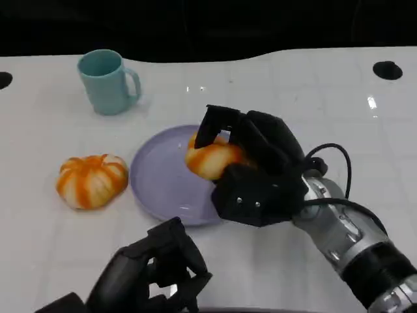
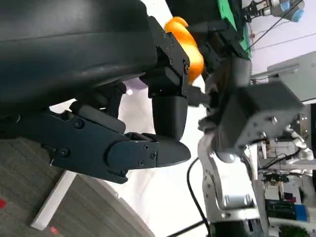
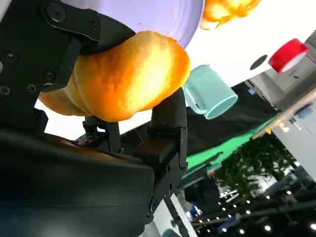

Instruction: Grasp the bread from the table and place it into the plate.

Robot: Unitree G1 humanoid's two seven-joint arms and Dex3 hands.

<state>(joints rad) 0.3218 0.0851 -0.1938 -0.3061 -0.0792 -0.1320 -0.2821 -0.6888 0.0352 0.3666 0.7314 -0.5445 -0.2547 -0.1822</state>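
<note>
Robot's right hand (image 1: pixel 251 166) grips a golden bread roll (image 1: pixel 210 160) w/ fingers (image 3: pixel 168 128) wrapped round it, held over the right side of a lavender plate (image 1: pixel 159 179) at table centre; can't tell if the roll touches the plate. Left hand (image 1: pixel 156 270) sits low at the near edge of the white table (image 1: pixel 313 104), fingers (image 2: pixel 143 153) curled in, holding nothing. A 2nd orange-striped roll (image 1: pixel 91 180) lies just left of the plate, and a teal mug (image 1: pixel 107 81) stands behind it.
</note>
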